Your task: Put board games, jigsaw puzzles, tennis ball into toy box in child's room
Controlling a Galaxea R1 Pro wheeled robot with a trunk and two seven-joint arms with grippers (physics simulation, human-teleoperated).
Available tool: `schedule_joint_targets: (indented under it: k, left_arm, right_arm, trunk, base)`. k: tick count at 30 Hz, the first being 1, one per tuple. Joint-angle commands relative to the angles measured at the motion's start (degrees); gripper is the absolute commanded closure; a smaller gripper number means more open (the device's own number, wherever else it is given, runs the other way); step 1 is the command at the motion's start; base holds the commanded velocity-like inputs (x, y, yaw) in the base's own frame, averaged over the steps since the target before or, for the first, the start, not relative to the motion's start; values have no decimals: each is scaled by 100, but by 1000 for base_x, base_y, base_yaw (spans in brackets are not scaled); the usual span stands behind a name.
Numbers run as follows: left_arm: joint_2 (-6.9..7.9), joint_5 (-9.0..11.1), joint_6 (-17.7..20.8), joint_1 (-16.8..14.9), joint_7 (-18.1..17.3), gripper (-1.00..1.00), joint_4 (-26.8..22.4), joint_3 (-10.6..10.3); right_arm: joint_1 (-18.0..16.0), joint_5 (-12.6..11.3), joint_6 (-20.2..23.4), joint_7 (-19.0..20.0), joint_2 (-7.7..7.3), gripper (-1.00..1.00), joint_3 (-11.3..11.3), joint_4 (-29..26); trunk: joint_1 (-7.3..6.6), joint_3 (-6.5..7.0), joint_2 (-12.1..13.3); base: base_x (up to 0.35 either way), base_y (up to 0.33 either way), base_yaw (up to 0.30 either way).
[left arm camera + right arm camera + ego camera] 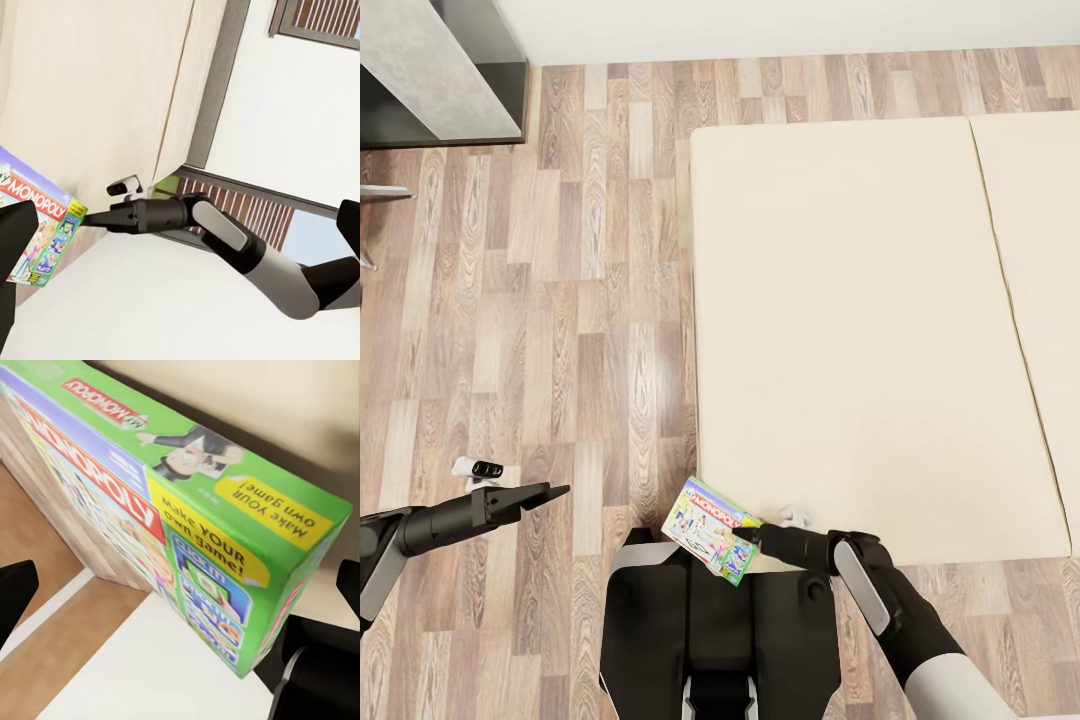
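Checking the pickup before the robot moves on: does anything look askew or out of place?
The colourful Monopoly game carton is lying loose at the right hand's open fingers, hanging past the cream bed's corner over the wood-plank floor.

head cam top-down, wrist cams close-up

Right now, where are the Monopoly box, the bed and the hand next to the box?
Monopoly box [710, 528], head view, printed lid.
Bed [860, 330], head view, bare cream top.
Right gripper [752, 538], head view, fingertips at the box's edge.
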Motion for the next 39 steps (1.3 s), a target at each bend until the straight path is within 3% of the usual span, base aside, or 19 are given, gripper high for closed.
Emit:
schedule_joint_targets:
  k: [1, 12, 29, 39]
  left_arm:
    - [3, -1, 61, -1, -20, -100, -1, -2]
    - [2, -1, 61, -1, -20, -100, -1, -2]
    - [5, -1, 61, -1, -20, -100, -1, -2]
    - [5, -1, 61, -1, -20, -100, -1, -2]
  right_arm:
    - [3, -1, 38, 3, -7, -100, 7, -35]
    - [6, 1, 135, -24, -22, -100, 6, -86]
    - [7, -8, 375, -629, -18, -100, -2, -147]
    - [46, -10, 712, -905, -9, -100, 5, -751]
  trunk:
    - [4, -5, -9]
    - [4, -5, -9]
    - [4, -5, -9]
    - [4, -5, -9]
  base:
    - [0, 0, 0]
    - [0, 0, 0]
    - [0, 0, 0]
    - [0, 0, 0]
